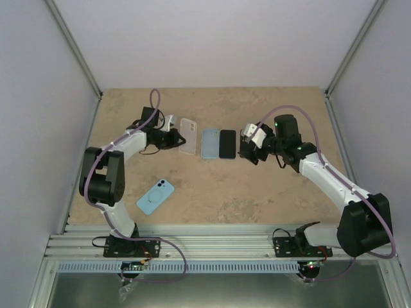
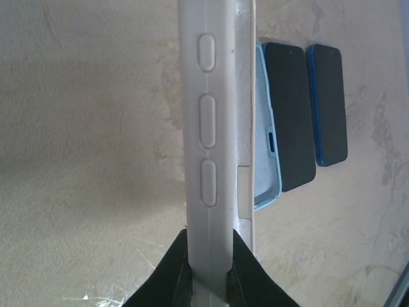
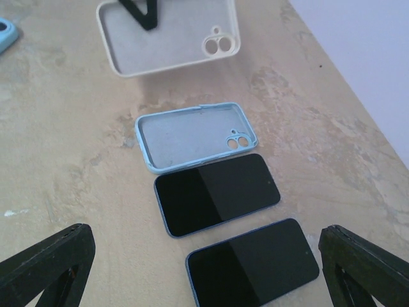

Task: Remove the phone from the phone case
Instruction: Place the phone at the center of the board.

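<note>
My left gripper [image 2: 209, 259] is shut on the edge of an empty white phone case [image 2: 208, 128], holding it tilted up off the table; its bare inside [image 3: 169, 38] shows in the right wrist view. An empty light blue phone case [image 3: 192, 137] lies beside it. Two bare phones lie screen up past that case, one [image 3: 217, 192] next to it and the other [image 3: 252, 262] between the fingers of my right gripper [image 3: 204, 236], which hangs wide open above it with nothing held. From above, my right gripper [image 1: 250, 146] covers most of that second phone.
A third phone in a light blue case [image 1: 155, 196] lies face down on the near left of the tan table [image 1: 257, 192]. White walls and metal posts enclose the table on three sides. The left arm's elbow [image 1: 103, 176] stands close to that cased phone.
</note>
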